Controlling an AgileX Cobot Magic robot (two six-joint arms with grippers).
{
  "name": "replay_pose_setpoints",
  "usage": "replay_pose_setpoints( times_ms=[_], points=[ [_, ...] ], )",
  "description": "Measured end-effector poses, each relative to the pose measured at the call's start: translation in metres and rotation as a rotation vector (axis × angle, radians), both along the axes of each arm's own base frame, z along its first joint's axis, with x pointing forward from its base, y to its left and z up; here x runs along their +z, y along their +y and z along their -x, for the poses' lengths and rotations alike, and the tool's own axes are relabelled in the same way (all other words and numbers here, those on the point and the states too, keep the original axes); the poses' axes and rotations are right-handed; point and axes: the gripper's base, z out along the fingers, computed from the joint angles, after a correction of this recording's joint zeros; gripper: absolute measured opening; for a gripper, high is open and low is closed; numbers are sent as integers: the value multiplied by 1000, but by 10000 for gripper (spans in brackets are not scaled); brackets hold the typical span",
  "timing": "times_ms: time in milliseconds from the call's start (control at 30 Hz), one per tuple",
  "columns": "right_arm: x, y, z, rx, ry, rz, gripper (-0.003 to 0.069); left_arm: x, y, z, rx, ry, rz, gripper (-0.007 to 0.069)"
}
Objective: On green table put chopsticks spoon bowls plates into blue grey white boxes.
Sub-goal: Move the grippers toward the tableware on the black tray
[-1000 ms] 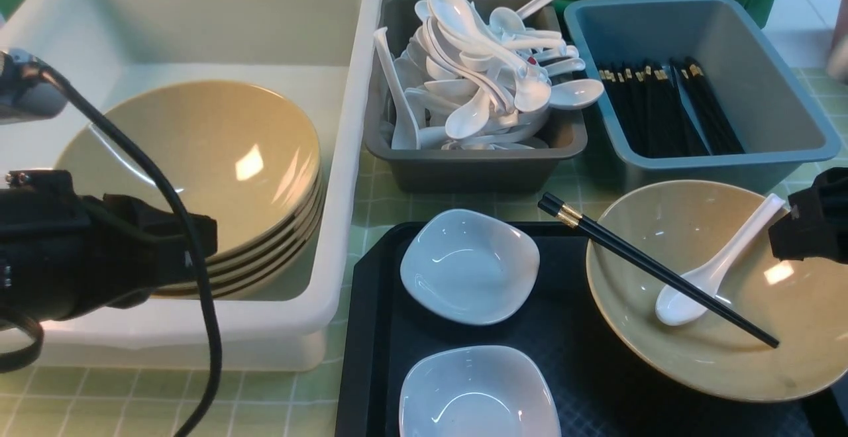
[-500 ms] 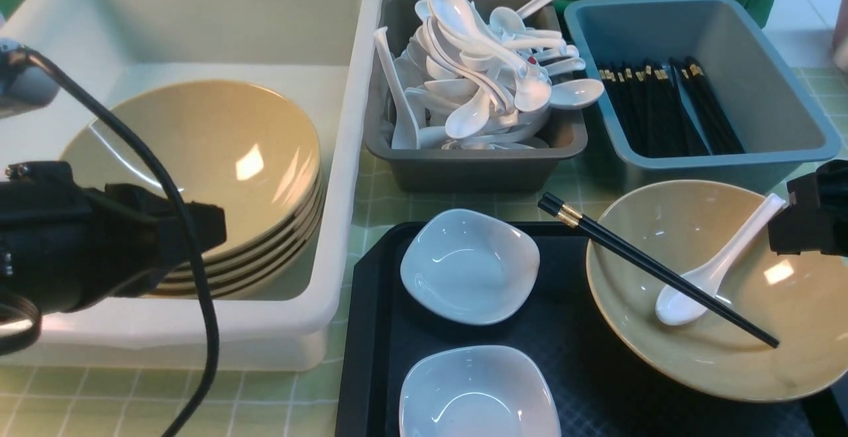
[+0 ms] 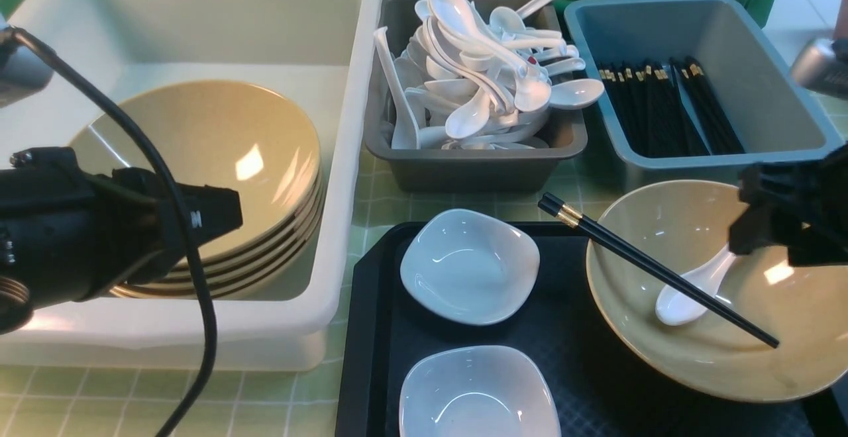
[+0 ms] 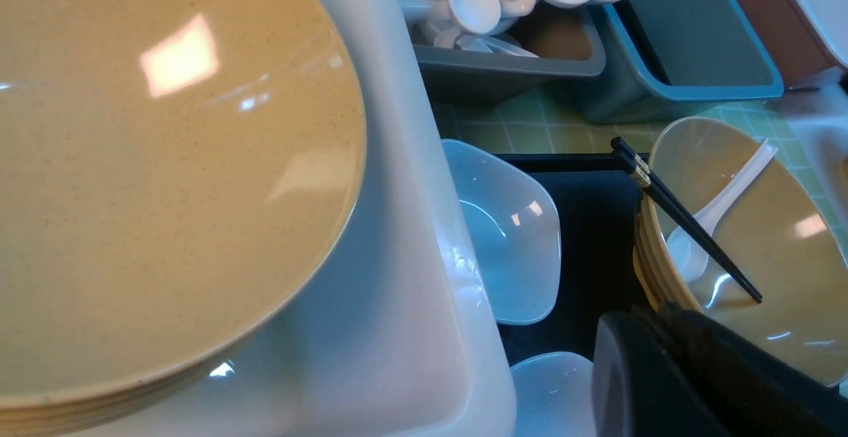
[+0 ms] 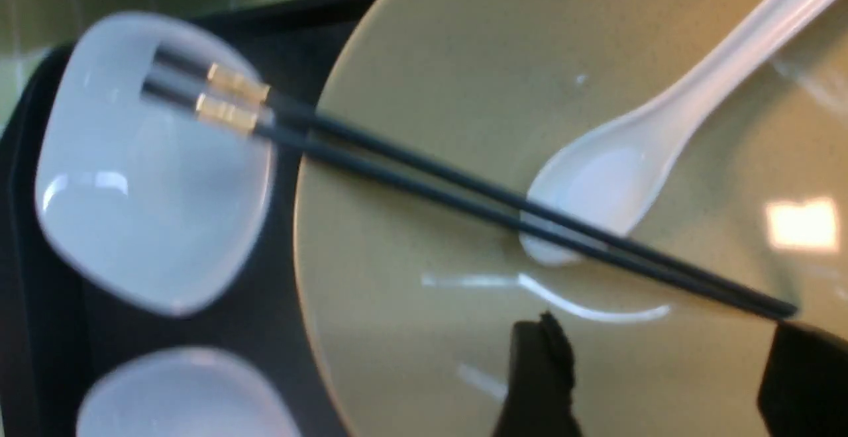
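Left gripper (image 3: 222, 215): the jaws are found shut with nothing held. It is positioned over the near rim of the white box (image 3: 358, 93), just in front of the stacked bowls (image 3: 218, 152).

Right gripper (image 5: 662, 390): the jaws are seen standing apart in the right wrist view, with nothing between the fingertips. It is held above the right part of the tray bowl (image 3: 695, 357), near the handle of the loose spoon (image 3: 689, 294); contact with the spoon cannot be told.

Green table (image 3: 391, 205): three boxes are set along the far side and a black tray (image 3: 371, 331) at the near side.

White box: the stacked bowls are lodged in it, at its near right.

Grey box (image 3: 464, 172): a heap of white spoons (image 3: 483, 73) is piled in it, rising above the rim.

Blue box (image 3: 748, 59): a row of black chopsticks (image 3: 662, 106) is laid flat on its floor.

Black tray: two white plates are placed on it, the far plate (image 3: 470, 268) and the near plate (image 3: 477, 394), and the tray bowl to their right. In the left wrist view, layered rims are noted beneath that bowl.

Tray bowl: the loose spoon is lying inside, scoop towards the centre, handle against the far right rim. The loose chopsticks (image 3: 649, 268) are laid across the scoop, their gold-banded ends projecting past the bowl's rim, their tips resting within the bowl.
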Motion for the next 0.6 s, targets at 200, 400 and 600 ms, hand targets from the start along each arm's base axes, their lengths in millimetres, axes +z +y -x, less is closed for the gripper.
replay_pose_setpoints(
  times_ms=[200, 400, 600],
  points=[
    [-24, -2, -31, -229, -6, -36, 488, 0, 0, 0, -1, 1, 1, -1],
    [-48, -1, -45, -281, 58, -26, 488, 0, 0, 0, -1, 2, 1, -1],
    [-52, 13, -41, 56, 57, 115, 488, -1, -1, 1, -11, 17, -3, -1]
  ],
)
